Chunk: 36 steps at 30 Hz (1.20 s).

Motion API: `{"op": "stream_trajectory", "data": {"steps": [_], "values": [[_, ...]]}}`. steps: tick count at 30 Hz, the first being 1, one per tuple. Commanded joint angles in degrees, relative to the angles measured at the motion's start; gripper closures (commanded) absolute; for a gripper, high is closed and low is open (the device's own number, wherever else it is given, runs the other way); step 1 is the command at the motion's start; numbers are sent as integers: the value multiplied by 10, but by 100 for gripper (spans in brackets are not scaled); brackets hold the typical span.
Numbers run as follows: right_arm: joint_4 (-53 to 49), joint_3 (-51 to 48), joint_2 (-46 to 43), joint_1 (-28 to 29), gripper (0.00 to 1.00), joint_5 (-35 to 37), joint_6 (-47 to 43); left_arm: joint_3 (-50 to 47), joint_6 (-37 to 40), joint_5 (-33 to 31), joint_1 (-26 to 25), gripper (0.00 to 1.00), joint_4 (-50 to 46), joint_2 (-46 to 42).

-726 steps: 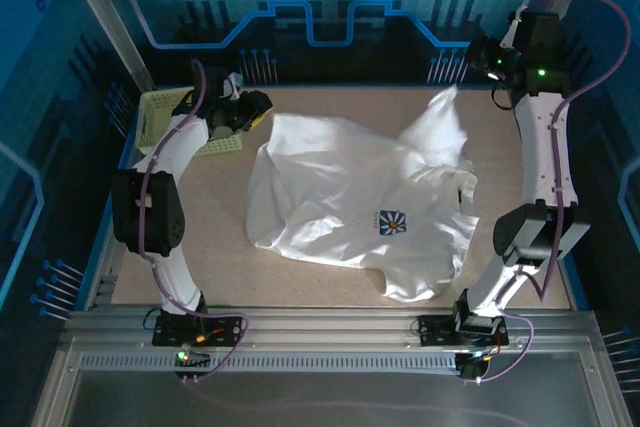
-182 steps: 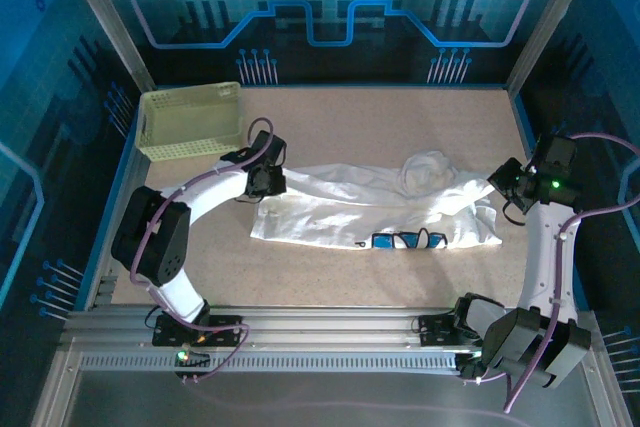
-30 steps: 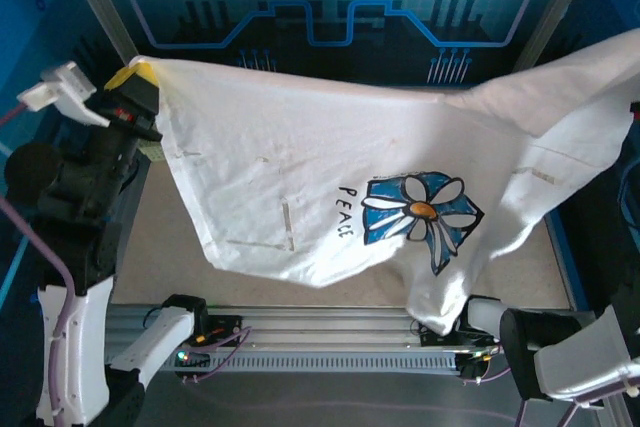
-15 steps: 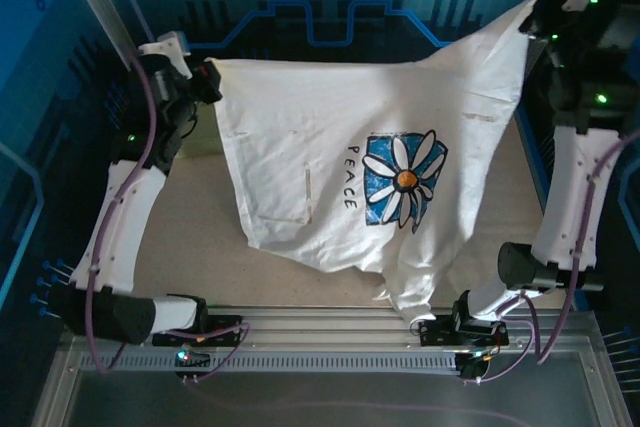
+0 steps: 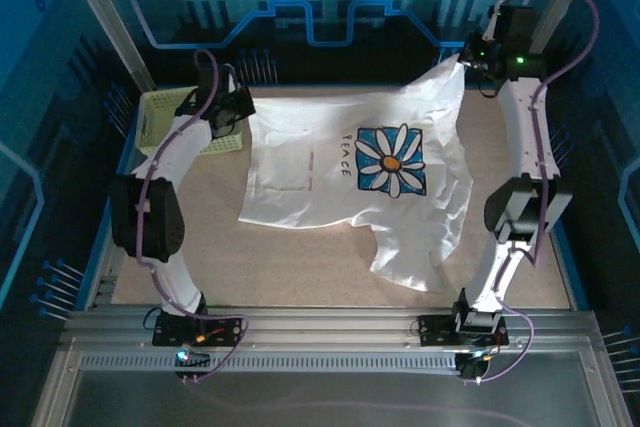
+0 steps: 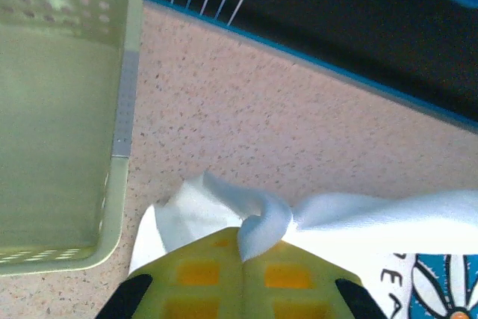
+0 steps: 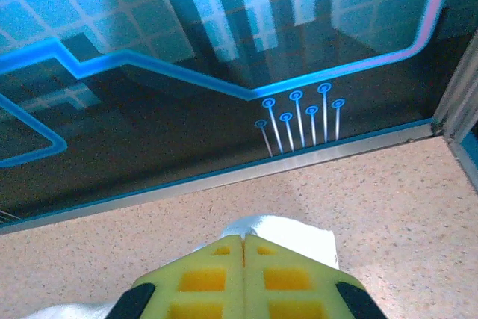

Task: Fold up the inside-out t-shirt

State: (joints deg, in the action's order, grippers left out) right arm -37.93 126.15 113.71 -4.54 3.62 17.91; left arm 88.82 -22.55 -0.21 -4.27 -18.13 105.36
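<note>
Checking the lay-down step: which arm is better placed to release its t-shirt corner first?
Left, probably: the left gripper holds its t-shirt corner well above the table; the right gripper holds its corner higher.

In the left wrist view the basket (image 6: pixel 67 132) is cut off at the left edge, and the t-shirt (image 6: pixel 373 218) has its print (image 6: pixel 448 289) cut off at the bottom corner. The fingers (image 7: pixel 202 282) of the right gripper (image 7: pixel 243 243) hide most of the cloth they pinch.
</note>
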Motion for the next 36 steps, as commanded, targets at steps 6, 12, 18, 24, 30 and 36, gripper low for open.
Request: {"op": "stream_trajectory", "data": {"steps": [6,12,18,24,30,36], "values": [[-113,242,151,18,100,82,37,131,9,-46,6,100,-26,97],[-112,272,178,5,100,60,65,250,21,-52,6,100,-65,181],[-111,267,184,3,100,21,71,307,29,-62,7,100,-85,224],[-150,204,142,3,100,14,89,338,35,-55,10,100,-112,246],[-54,-112,-52,-2,100,54,143,285,16,-49,19,100,-86,220],[-7,-334,-188,-12,100,45,195,188,5,-45,26,100,-40,171]]}}
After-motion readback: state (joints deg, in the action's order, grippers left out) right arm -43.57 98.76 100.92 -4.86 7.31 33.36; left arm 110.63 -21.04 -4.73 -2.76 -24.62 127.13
